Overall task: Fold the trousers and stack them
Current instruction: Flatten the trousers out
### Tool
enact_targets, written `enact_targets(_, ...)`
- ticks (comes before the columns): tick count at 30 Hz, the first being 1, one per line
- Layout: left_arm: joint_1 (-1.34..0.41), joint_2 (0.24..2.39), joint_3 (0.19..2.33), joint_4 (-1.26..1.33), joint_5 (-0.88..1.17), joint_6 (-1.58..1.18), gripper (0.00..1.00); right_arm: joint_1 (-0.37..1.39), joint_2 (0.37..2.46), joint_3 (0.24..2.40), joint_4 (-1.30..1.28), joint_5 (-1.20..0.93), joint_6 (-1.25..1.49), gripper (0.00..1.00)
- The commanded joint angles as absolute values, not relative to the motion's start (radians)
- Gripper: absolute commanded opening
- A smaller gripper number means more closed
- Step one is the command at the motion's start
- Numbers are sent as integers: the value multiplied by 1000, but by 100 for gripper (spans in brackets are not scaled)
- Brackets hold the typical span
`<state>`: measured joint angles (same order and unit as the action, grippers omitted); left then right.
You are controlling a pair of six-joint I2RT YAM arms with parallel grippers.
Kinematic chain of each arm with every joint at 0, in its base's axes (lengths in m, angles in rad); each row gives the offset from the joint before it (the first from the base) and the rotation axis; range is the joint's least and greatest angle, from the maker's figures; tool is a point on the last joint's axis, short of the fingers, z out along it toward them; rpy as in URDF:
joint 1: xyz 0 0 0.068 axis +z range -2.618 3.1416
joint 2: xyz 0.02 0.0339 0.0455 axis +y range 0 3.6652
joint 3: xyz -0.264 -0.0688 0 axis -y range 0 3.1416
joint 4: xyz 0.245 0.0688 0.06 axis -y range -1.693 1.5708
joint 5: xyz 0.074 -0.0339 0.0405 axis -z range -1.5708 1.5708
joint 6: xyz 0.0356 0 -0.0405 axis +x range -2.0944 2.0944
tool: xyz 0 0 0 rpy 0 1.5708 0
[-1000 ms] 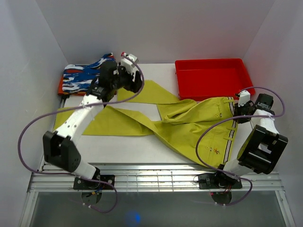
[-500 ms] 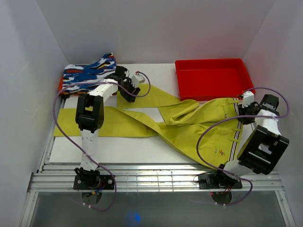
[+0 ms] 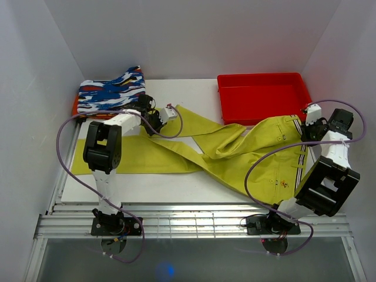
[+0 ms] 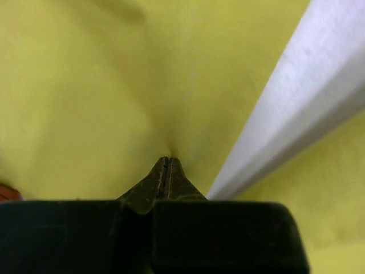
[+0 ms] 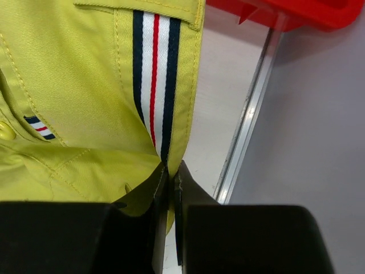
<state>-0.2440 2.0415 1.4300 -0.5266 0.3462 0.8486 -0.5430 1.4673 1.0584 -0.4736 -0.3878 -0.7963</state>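
Observation:
The yellow-green trousers [image 3: 235,158] lie spread across the white table, the legs running left and the waist at the right. My left gripper [image 3: 154,121] is low on the far leg near its upper-left end. In the left wrist view it [image 4: 166,161] is shut, and the cloth [image 4: 114,85] puckers at its tips. My right gripper [image 3: 306,130] is at the waist by the right table edge. In the right wrist view it [image 5: 171,168] is shut on the trousers' edge [image 5: 68,85], right at the dark, white and red striped band [image 5: 154,68].
A red tray [image 3: 264,94] stands at the back right, just behind the waist. A folded blue, white and orange patterned garment [image 3: 108,94] lies at the back left beside my left arm. A metal rail [image 5: 245,131] marks the table's right edge, and white walls close in on three sides.
My left arm dropped from above onto the far leg and its jaws shut on the cloth. My right gripper drew the waist a little to the right and farther back.

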Motion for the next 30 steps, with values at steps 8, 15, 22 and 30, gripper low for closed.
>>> enact_targets(8,78,1697,1548,-1151,575,698,0,-551,1474,1123,-364,-388,-845,8)
enact_targets(15,379,1552,1675,-1315,696,651,0,-557,1471,1098,-318,-385,-887,8)
enact_targets(22,382,1511,1540,-1217,762,883,74,-561,1493,1104,-324,-413,-914,8)
enact_targets(30,82,1655,1490,-869,576,643,98,-561,1473,1103,-362,-411,-897,8)
